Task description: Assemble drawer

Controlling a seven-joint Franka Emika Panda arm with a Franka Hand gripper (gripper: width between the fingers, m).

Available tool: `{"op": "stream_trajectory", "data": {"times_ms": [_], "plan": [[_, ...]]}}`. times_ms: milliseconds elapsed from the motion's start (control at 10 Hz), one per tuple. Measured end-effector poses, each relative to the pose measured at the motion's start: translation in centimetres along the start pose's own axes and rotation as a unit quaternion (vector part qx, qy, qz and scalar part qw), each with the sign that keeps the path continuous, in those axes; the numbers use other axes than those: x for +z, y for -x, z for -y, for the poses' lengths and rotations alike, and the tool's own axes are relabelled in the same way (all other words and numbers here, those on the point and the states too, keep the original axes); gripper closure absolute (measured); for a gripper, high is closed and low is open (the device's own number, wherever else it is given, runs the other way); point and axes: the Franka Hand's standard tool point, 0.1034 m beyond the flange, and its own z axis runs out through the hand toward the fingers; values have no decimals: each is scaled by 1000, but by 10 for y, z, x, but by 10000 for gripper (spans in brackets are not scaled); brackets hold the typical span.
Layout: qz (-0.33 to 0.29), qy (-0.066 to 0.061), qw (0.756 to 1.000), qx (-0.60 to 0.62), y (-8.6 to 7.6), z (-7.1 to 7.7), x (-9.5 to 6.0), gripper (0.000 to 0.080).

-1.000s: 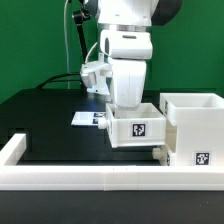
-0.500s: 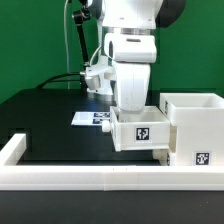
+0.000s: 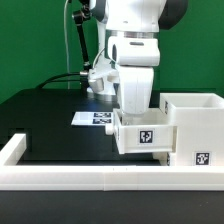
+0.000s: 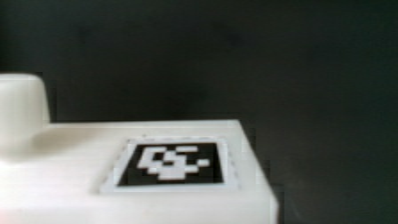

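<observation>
A small white drawer tray (image 3: 145, 133) with a square tag on its front hangs under my arm, its right end against the open front of the large cube-shaped housing (image 3: 196, 122) at the exterior view's right. My gripper (image 3: 137, 106) reaches down into the tray; its fingers are hidden by the tray wall, and the tray travels with it. The wrist view shows a tagged white face of the tray (image 4: 169, 163) very close, over the black table. The second tray is partly visible in the housing's lower slot.
The long low white rail (image 3: 90, 178) runs along the table's front edge, just below the tray. The marker board (image 3: 92, 118) lies on the black table behind the arm. A cable and stand rise at the back.
The arm and the tray have moved to the exterior view's right, bringing the tray up against the housing. The housing has not moved.
</observation>
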Motion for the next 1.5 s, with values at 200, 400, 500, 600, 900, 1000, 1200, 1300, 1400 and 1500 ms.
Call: {"op": "stream_trajectory", "data": {"times_ms": [200, 400, 500, 600, 900, 1000, 1200, 1300, 1400, 1500], "plan": [[-1, 1, 1000, -3, -4, -2, 0, 754], [-1, -1, 1000, -4, -6, 1, 1, 754], [-1, -1, 1000, -4, -6, 1, 1, 754], [-1, -1, 1000, -4, -6, 1, 1, 754], [0, 0, 1000, -5, -8, -1, 0, 754], [0, 0, 1000, -2, -8, -1, 0, 754], [0, 1, 1000, 1, -9, -2, 0, 754], [0, 1, 1000, 8, -9, -2, 0, 754], [0, 1, 1000, 19, -9, -2, 0, 754], [-1, 1, 1000, 23, -15, -3, 1, 754]]}}
